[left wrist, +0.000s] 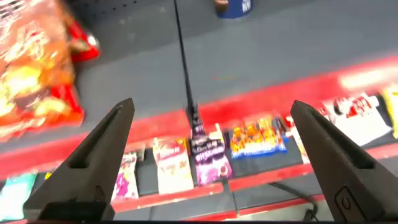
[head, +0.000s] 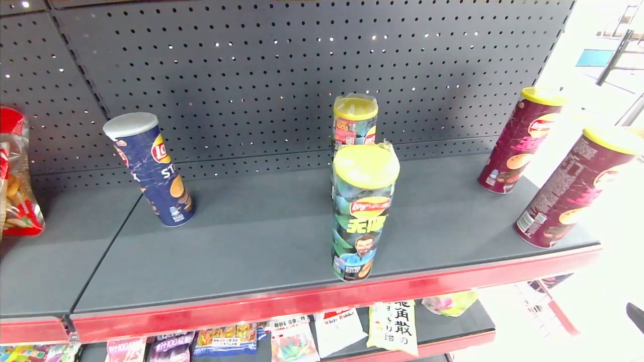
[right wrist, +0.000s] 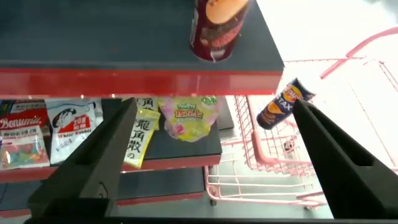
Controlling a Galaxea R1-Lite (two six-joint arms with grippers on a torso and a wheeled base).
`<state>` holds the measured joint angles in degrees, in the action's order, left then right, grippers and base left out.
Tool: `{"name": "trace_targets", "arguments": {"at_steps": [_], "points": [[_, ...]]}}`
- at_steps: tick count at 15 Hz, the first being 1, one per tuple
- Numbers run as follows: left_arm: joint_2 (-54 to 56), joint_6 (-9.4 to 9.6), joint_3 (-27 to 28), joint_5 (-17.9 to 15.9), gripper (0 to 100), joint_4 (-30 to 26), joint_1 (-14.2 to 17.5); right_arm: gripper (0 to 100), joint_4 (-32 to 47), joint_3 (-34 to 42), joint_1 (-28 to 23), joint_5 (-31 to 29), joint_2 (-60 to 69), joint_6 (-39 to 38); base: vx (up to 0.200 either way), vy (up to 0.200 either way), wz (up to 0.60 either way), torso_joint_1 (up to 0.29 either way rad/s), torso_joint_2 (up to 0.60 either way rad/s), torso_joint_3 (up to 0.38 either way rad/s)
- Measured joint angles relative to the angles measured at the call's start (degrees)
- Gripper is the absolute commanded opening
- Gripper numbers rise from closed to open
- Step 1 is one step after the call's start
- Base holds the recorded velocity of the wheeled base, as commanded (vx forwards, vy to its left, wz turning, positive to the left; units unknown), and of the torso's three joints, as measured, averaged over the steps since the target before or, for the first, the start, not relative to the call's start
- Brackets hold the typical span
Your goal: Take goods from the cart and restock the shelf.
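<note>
On the grey shelf [head: 251, 251] stand a blue chip can [head: 151, 168] at the left, two green cans with yellow lids [head: 363, 211] [head: 355, 120] in the middle, and two maroon cans [head: 523, 141] [head: 573, 188] at the right. My left gripper [left wrist: 211, 162] hangs open and empty in front of the shelf's red edge [left wrist: 261, 99], with the blue can's base [left wrist: 233, 7] far behind. My right gripper [right wrist: 214, 155] is open and empty below a maroon can [right wrist: 217, 28]. Beyond it, a blue can [right wrist: 286, 102] lies tilted in the pink wire cart [right wrist: 348, 143].
A red-orange snack bag [head: 15, 176] sits at the shelf's left end [left wrist: 31, 68]. Packets of sweets and snacks [head: 392, 327] hang along the lower shelf [right wrist: 180, 115]. A perforated back panel [head: 282, 65] closes the shelf behind. The cart stands to the right of the shelf unit.
</note>
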<state>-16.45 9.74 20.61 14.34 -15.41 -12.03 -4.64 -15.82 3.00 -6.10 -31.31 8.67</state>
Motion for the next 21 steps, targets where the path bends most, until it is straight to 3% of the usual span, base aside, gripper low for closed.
{"name": "trace_targets", "arguments": {"at_steps": [3, 11, 21], "points": [[0.85, 0.09, -0.22, -0.09, 100, 0.13, -0.04, 100, 0.07, 0.17, 0.02, 0.09, 0.33, 0.06, 0.000, 0.000, 0.00, 0.000, 0.00, 0.000], [3.15, 2.86, -1.07, -0.20, 100, 0.15, -0.10, 100, 0.05, 0.20, 0.06, 0.20, 0.52, 0.88, 0.000, -0.200, 0.00, 0.009, 0.00, 0.004], [4.38, 3.50, -1.52, -0.22, 100, 0.13, -0.09, 100, 0.00, 1.39, 0.22, 0.35, 0.41, 0.83, 0.000, -0.200, 0.00, 0.001, 0.00, 0.002]]}}
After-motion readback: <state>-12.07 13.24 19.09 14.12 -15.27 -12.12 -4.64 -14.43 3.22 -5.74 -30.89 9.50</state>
